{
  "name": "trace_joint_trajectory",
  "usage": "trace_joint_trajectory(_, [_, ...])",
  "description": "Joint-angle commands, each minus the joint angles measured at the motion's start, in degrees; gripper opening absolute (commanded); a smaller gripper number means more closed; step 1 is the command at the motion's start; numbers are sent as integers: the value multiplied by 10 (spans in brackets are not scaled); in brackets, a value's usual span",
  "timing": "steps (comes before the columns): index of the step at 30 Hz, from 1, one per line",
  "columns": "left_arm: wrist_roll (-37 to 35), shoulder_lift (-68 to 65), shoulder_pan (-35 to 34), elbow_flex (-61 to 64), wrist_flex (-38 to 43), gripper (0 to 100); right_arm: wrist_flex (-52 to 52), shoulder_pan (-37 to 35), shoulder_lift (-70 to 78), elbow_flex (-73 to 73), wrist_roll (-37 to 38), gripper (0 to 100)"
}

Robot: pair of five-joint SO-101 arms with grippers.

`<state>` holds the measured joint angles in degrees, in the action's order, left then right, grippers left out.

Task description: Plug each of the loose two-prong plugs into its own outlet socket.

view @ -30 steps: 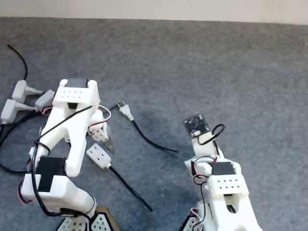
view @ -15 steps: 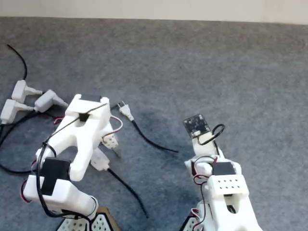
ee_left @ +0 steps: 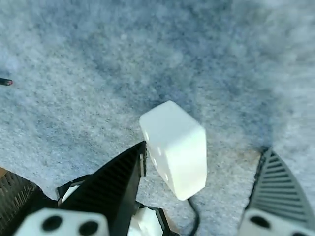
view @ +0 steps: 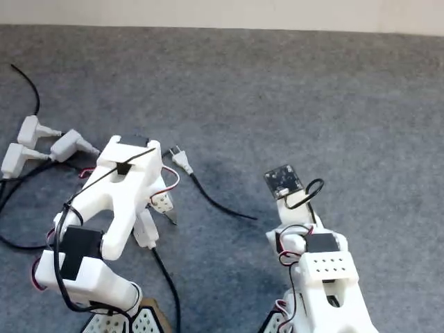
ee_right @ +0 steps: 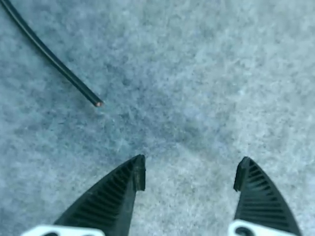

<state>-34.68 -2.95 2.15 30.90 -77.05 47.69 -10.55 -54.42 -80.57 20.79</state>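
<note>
The left claw (ee_left: 204, 147) hangs low over the grey table (view: 291, 90) with its fingers spread wide. A white socket block (ee_left: 174, 147) sits between them, close beside one finger (ee_left: 120, 179) and well apart from the other; whether it touches the near finger cannot be told. Small slots show on the face turned toward that near finger. A black cord (view: 166, 284) runs from the block toward the table's near edge, passing beside the left arm's base.

A loose two-prong plug (view: 182, 161) lies on the table just beyond the left arm, prongs pointing away from the robot. Its own black lead (view: 215, 202) curves off toward the right arm and ends on bare table, and that cut end (ee_right: 98, 103) shows a copper-coloured tip in the right wrist view. The plug and the socket block lie apart, with the left arm's wrist between them.

The right claw (ee_right: 192, 160) is also spread open and holds nothing, poised above the table near the lead's cut end.

At the table's far left, three white connectors (view: 31, 130) lie close together on black cables.
</note>
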Motion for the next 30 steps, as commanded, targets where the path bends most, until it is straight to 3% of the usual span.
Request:
trace_joint_trajectory(1, [-6, 18, 10, -15, -23, 351, -8, 3, -7, 1, 2, 282])
trace_joint_trajectory(11, [-4, 17, 11, -16, -30, 351, -8, 3, -7, 1, 2, 282])
trace_joint_trajectory(16, [52, 17, 13, -19, -30, 341, -8, 3, -7, 1, 2, 282])
trace_joint_trajectory(18, [98, 17, 25, -19, -22, 276, -8, 3, -7, 1, 2, 282])
trace_joint_trajectory(22, [133, 18, 25, -15, 36, 0, -8, 3, -7, 0, 2, 282])
trace_joint_trajectory(24, [137, 18, 25, -15, 55, 46, -8, 3, -8, -6, 2, 282])
trace_joint_trajectory(30, [171, 17, 26, -15, 76, 8, -9, 3, -12, -15, 3, 282])
